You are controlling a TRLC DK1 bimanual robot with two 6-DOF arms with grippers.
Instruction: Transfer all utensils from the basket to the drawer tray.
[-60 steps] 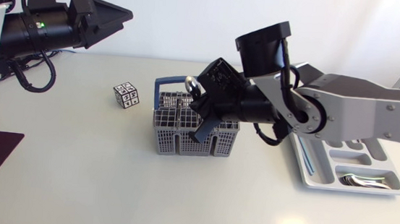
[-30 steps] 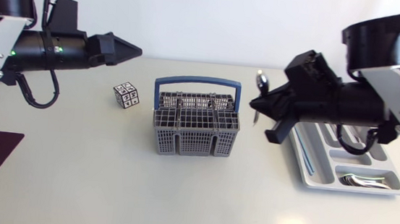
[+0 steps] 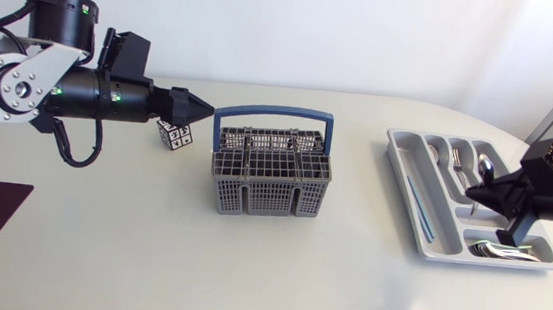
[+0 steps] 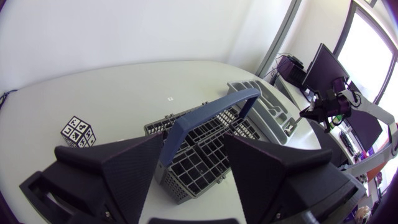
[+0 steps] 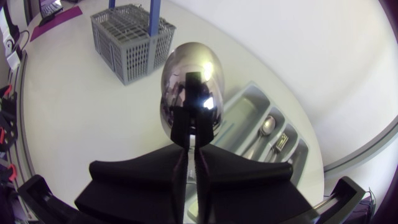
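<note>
Closest, at the right middle of the head view, the right gripper (image 3: 475,193) has its fingers pinched tight on the thin handle of a spoon (image 5: 191,82). A second ago this arm was up in the air just right of the basket (image 3: 272,182). Since then it has swung all the way right, and the spoon now hangs over the drawer tray (image 3: 399,146). I think the next job is to lower it in and let go. The spoon is shiny metal with a smooth, round bowl like a little mirror. The tray is pale grey plastic with long smooth slots, and some spoons (image 3: 460,158) already lie in it. In the middle of the frame sits the basket, a grey plastic box of tiny square holes with a blue hoop handle (image 3: 275,115). I cannot tell if anything is left inside. Farther back, at the upper left, the left gripper (image 4: 193,143) has slid closer to the basket. Its broad black fingers stand apart and hold nothing. Just beside it is a small cube (image 3: 174,133) with black and white squares.
</note>
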